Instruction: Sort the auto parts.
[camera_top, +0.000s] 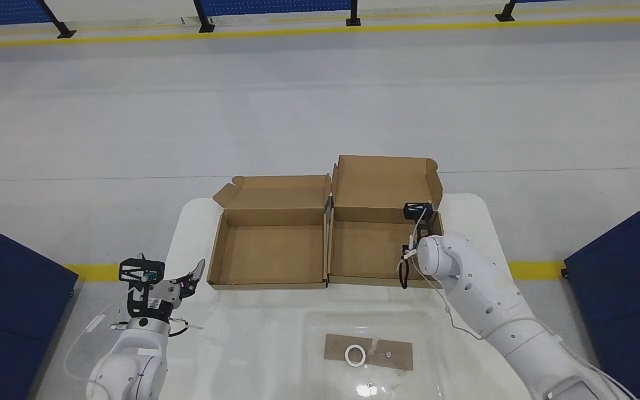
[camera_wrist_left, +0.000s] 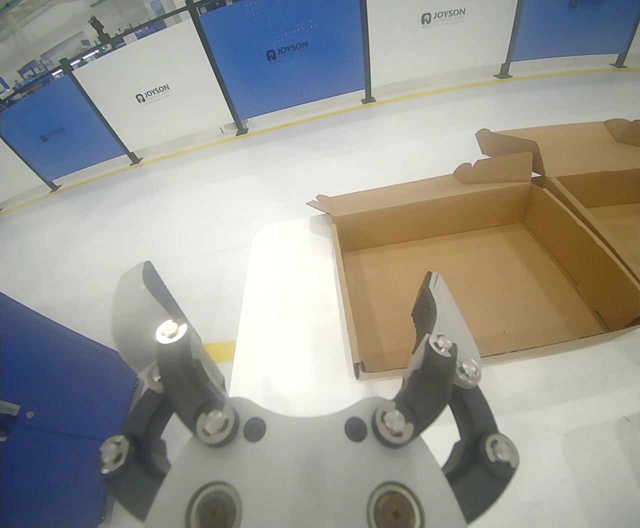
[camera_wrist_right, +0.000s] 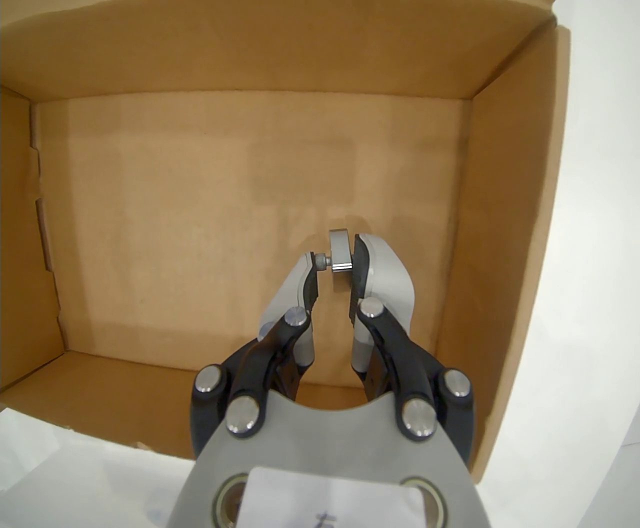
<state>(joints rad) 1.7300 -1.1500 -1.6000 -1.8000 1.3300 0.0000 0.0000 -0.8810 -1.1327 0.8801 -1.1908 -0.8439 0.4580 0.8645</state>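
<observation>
Pinches a small metal auto part (camera_wrist_right: 341, 249) in the right gripper (camera_top: 404, 268), right of centre in the top view, over the right box (camera_top: 365, 250), seemingly to drop it there, with the left gripper (camera_top: 178, 280) wide open, empty, lower left.

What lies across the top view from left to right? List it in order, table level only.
left gripper, open → left cardboard box → right cardboard box → right gripper, over that box's right part, shut on a metal part
</observation>
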